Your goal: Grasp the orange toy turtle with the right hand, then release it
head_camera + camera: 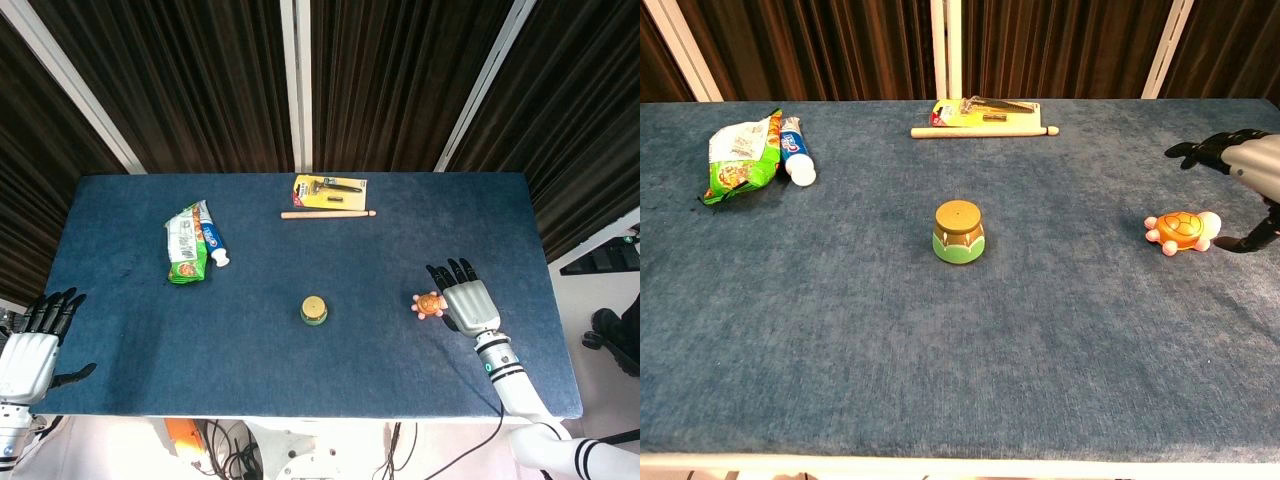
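Observation:
The orange toy turtle [428,304] [1180,230] lies on the blue table [300,370], right of centre. My right hand [468,299] [1245,170] hovers just to the turtle's right and partly over it, fingers spread, holding nothing. In the chest view its thumb reaches down beside the turtle's white head; contact cannot be told. My left hand [33,344] rests open off the table's front left corner and shows only in the head view.
A green pot with a tan lid [315,310] [959,231] stands mid-table. A snack bag [183,244] and a toothpaste tube [213,243] lie at the back left. A razor card [329,188] and a wooden stick [327,213] lie at the back centre.

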Controlling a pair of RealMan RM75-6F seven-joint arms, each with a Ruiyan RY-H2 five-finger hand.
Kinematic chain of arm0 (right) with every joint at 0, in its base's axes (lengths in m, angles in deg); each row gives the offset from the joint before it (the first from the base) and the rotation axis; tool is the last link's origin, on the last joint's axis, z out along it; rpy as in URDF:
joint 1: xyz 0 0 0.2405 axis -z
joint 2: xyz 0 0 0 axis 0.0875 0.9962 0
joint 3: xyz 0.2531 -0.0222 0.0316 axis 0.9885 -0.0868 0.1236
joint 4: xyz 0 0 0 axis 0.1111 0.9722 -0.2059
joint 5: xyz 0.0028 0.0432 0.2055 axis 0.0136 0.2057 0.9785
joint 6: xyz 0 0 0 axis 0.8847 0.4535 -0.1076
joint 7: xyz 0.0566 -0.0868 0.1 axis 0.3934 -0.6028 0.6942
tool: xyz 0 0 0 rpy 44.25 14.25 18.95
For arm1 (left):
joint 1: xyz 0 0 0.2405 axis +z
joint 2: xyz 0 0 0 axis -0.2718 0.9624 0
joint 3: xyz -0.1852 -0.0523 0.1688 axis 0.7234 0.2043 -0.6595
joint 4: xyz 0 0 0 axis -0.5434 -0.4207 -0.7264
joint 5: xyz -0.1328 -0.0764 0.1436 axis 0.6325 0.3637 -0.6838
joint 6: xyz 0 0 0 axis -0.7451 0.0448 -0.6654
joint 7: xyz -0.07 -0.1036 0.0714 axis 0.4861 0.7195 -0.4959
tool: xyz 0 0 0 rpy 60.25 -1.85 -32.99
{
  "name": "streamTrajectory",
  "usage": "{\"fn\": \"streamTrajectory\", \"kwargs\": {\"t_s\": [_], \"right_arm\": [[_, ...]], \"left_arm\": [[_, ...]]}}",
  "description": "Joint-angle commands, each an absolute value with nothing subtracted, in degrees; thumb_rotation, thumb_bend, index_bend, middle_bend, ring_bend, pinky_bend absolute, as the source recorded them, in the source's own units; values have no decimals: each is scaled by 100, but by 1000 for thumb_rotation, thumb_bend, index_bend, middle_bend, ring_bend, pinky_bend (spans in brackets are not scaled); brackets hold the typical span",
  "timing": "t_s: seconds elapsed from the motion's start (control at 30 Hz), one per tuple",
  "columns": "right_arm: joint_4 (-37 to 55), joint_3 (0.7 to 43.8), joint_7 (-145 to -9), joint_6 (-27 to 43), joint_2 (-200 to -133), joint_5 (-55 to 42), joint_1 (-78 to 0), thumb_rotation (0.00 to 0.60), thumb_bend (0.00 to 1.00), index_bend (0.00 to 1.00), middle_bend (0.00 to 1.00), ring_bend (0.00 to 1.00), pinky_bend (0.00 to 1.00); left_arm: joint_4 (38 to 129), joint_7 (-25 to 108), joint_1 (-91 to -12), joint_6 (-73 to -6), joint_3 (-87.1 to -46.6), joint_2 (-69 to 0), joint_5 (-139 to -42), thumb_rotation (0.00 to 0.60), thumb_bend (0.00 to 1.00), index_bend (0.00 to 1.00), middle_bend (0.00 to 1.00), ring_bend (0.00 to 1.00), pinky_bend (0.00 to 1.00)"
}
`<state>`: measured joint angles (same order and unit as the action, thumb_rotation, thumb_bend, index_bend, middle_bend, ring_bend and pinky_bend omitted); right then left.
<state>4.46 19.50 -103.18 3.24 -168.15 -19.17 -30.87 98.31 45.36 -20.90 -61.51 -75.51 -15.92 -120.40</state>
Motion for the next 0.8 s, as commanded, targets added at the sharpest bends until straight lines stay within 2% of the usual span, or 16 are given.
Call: {"fn": "streamTrajectory", "kwargs": {"t_s": [0.03, 0.2, 0.3, 0.47, 0.53, 0.63, 0.7, 0.8], "right_arm": [[545, 1920, -10273, 340, -16923, -1960, -3136, 600, 240, 121, 209, 0, 0], [790, 1863, -10254, 353, -17141, -2007, -3210, 600, 256, 211, 253, 0, 0], [873, 1847, -10219, 326, -17238, -1981, -3243, 600, 310, 290, 320, 0, 0], [1086, 1830, -10200, 439, -17429, -2018, -3263, 600, 358, 607, 525, 98, 0], [1204, 1827, -10119, 590, -17527, -2108, -3246, 600, 401, 790, 645, 179, 0], [1500, 1795, -9886, 869, -17696, -2338, -3221, 600, 453, 965, 788, 289, 0], [1630, 1763, -9851, 920, -17744, -2399, -3215, 600, 459, 1000, 847, 341, 0], [1734, 1732, -9823, 939, -17776, -2433, -3210, 600, 451, 1000, 872, 363, 0]], "left_arm": [[9826, 4543, -2083, -6154, -7553, -1588, -12035, 600, 0, 59, 0, 0, 0], [9758, 4613, -2069, -6138, -7560, -1614, -12002, 600, 0, 59, 0, 0, 0], [9734, 4640, -2074, -6126, -7565, -1625, -12010, 600, 0, 59, 0, 0, 0], [9700, 4680, -2080, -6107, -7559, -1624, -11991, 600, 15, 60, 0, 0, 0], [9688, 4697, -2078, -6104, -7561, -1627, -11987, 600, 19, 61, 0, 0, 0], [9667, 4711, -2077, -6094, -7564, -1635, -11983, 600, 19, 61, 0, 0, 0], [9661, 4713, -2079, -6093, -7565, -1638, -11986, 600, 19, 61, 0, 0, 0], [9665, 4709, -2081, -6097, -7566, -1637, -11998, 600, 19, 61, 0, 0, 0]]}}
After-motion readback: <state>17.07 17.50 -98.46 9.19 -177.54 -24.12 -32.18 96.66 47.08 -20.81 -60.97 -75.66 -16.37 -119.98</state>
